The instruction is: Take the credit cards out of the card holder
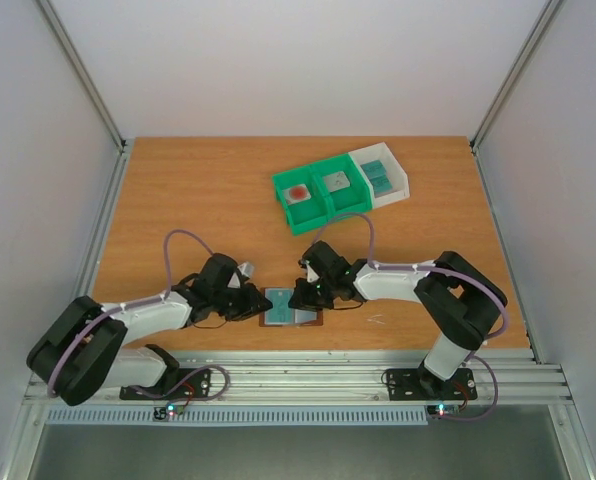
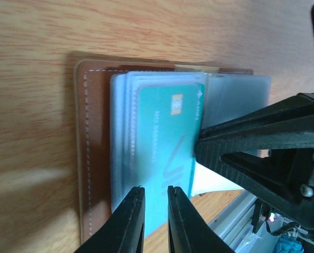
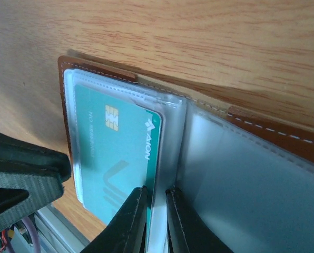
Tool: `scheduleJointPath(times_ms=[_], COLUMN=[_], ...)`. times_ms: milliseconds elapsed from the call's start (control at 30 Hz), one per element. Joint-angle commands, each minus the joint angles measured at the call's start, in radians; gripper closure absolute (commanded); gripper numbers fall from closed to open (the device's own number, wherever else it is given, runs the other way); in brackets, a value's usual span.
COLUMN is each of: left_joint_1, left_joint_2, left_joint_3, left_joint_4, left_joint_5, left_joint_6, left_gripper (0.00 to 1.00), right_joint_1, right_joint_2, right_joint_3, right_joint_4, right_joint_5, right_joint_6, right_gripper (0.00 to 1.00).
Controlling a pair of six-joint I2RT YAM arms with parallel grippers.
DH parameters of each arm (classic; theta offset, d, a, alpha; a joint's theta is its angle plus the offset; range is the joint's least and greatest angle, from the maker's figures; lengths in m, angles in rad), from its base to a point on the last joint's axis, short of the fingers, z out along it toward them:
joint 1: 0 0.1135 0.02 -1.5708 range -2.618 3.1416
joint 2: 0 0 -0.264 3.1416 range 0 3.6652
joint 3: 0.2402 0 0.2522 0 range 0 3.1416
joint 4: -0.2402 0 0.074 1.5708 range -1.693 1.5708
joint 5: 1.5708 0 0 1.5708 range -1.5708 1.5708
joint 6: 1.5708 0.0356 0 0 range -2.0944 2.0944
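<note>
The card holder (image 1: pixel 292 306) lies open at lower centre of the bench (image 1: pixel 198 190). The left gripper (image 2: pixel 156 196), on a low, outstretched arm, has its jaws nearly closed on a teal credit card (image 2: pixel 162 142). The right gripper (image 3: pixel 156 197), arm bent, pinches the card holder at its centre fold.

The wood-grain table (image 1: pixel 178 200) carries the brown card holder (image 1: pixel 306 306), lying open and flat close to its near edge, about midway across. Toward the far side, right of centre, a green bin (image 1: pixel 318 216) sits touching a white bin (image 1: pixel 404 186).
</note>
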Motion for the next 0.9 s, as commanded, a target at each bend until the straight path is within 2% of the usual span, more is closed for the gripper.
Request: scheduleJointPath(times_ms=[0, 267, 467, 700, 867], left_joint_1=[-0.001, -0.001, -0.001, -0.001, -0.001], left_joint_2=[0.066, 0.108, 0.096, 0.068, 0.059], left_joint_3=[-0.033, -0.063, -0.06, -0.052, -0.055], left_joint_4=[0.111, 0.132, 0.082, 0.017, 0.016], left_joint_5=[0.002, -0.014, -0.035, -0.064, -0.06], left_joint_6=[0.026, 0.009, 0.023, 0.044, 0.04], left_gripper=[0.87, 0.99, 0.99, 0.97, 0.94], right_joint_1=[0.01, 0.01, 0.01, 0.01, 0.01], right_joint_2=[0.026, 0.005, -0.005, -0.047, -0.058], right_joint_3=[-0.008, -0.033, -0.046, -0.043, -0.05], right_joint_4=[0.031, 0.037, 0.04, 0.004, 0.036], right_joint_5=[0.006, 0.023, 0.028, 0.072, 0.032], right_joint_6=[0.008, 0.003, 0.003, -0.019, -0.01], right_gripper=[0.87, 0.91, 0.99, 0.99, 0.98])
